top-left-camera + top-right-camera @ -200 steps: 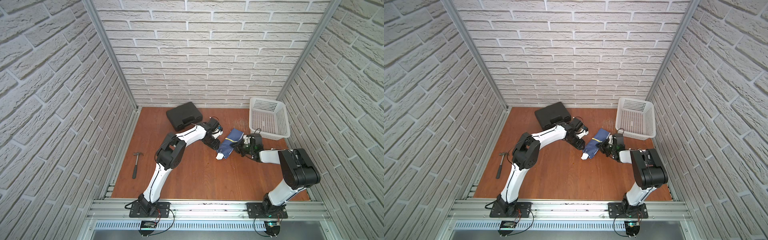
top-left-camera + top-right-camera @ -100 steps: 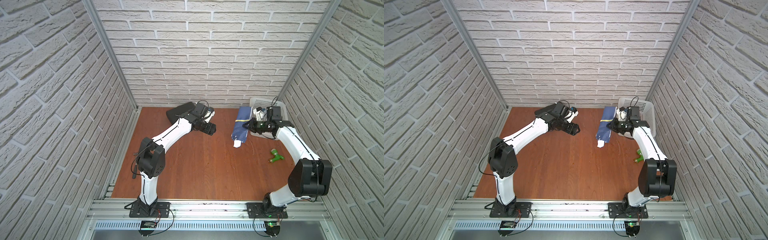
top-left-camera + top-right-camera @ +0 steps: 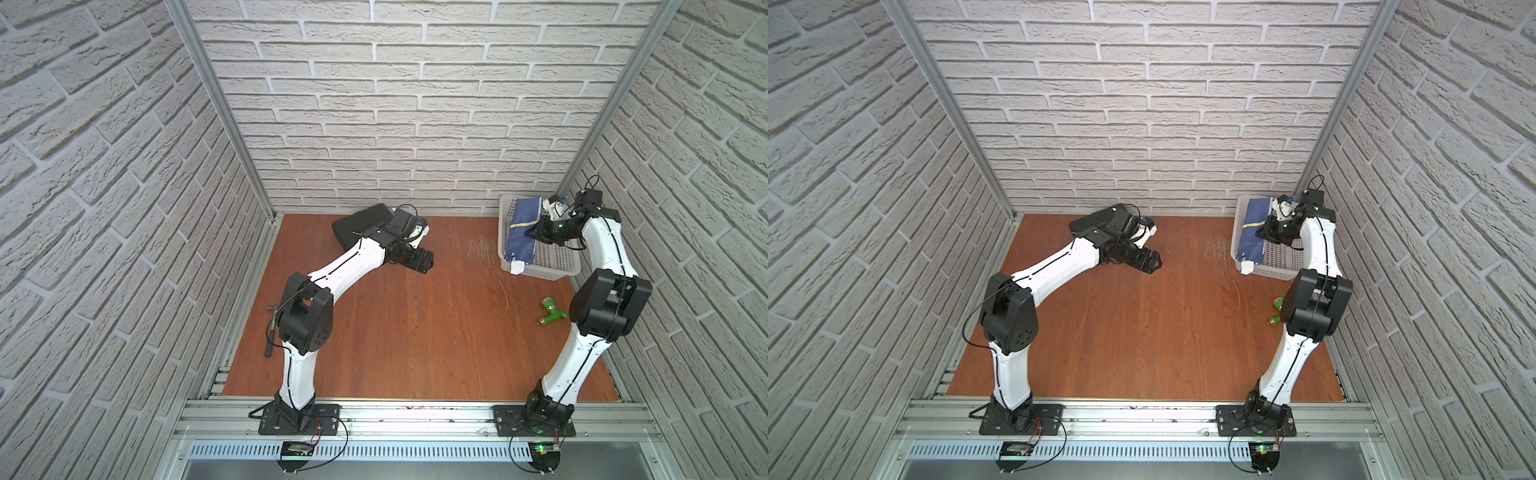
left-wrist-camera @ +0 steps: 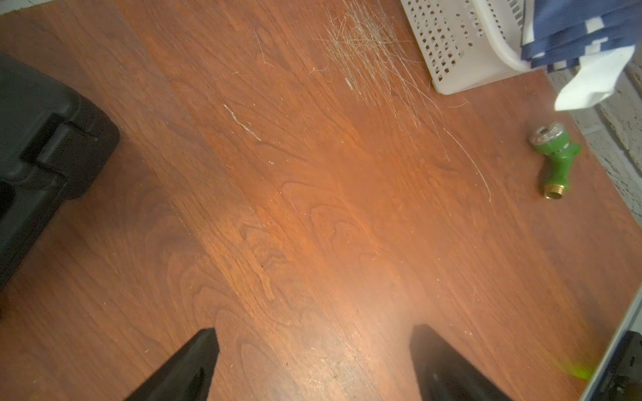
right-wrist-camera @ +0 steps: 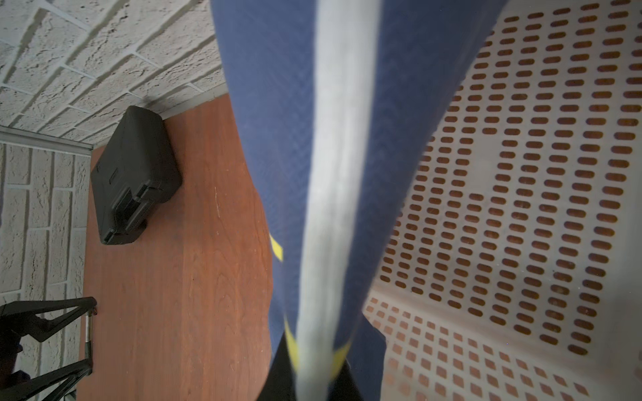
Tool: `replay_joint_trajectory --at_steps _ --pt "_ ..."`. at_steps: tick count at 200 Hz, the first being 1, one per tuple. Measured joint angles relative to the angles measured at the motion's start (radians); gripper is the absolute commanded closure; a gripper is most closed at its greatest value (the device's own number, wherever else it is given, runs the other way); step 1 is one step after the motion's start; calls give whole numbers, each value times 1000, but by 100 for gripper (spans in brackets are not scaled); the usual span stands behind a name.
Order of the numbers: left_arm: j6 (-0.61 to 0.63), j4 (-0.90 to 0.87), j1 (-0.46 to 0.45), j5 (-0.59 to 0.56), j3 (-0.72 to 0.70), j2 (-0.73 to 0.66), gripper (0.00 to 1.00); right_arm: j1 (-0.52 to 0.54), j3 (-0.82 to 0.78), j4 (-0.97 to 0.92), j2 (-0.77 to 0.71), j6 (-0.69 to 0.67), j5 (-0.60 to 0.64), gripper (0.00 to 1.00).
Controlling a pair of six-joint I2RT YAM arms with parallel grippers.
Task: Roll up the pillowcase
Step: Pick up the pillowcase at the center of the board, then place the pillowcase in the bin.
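Above the white perforated basket [image 3: 557,262] in the rear right corner, the right hand [image 3: 536,231] is clamped on the pillowcase [image 3: 521,232], which hangs as a long folded strip, white label [image 3: 516,268] lowest. The left hand [image 3: 428,262] stands wide open and empty over the counter [image 3: 415,332] beside the black case [image 3: 357,226]. Risk: a one-point grip lets the strip slacken, or its tail snags the basket rim. Counter: scratched red-brown wood grain; walls [image 3: 415,124]: white brick pattern

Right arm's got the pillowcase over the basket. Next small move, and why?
Probably shift the right gripper toward the middle of the basket before releasing. Its jaws are shut on the folded pillowcase, and its white label end overhangs the near rim, so a drop now might leave it draped over the edge. The left gripper is open and clear.
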Motion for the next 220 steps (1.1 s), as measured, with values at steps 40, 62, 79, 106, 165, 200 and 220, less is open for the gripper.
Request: replay_joint_trajectory --at_steps 40,62,79,106,165,200,220 --pt "-6 0 4 0 -4 10 4 -6 164 2 150 -6 -10 98" --pt "-10 -1 6 1 -4 18 2 -6 289 -30 255 -24 -11 98" --pt "-16 -1 6 5 -4 21 2 -6 360 -51 332 -31 -12 98" --pt "-35 21 7 18 -6 22 2 -6 461 -93 444 -31 -15 98" --pt "-89 109 12 60 -23 31 2 -7 540 -130 543 -28 -12 89" --pt "-93 103 12 74 3 67 2 1 544 -135 550 -40 61 59" --pt "-93 94 12 76 4 74 2 14 544 -129 548 -47 144 37"
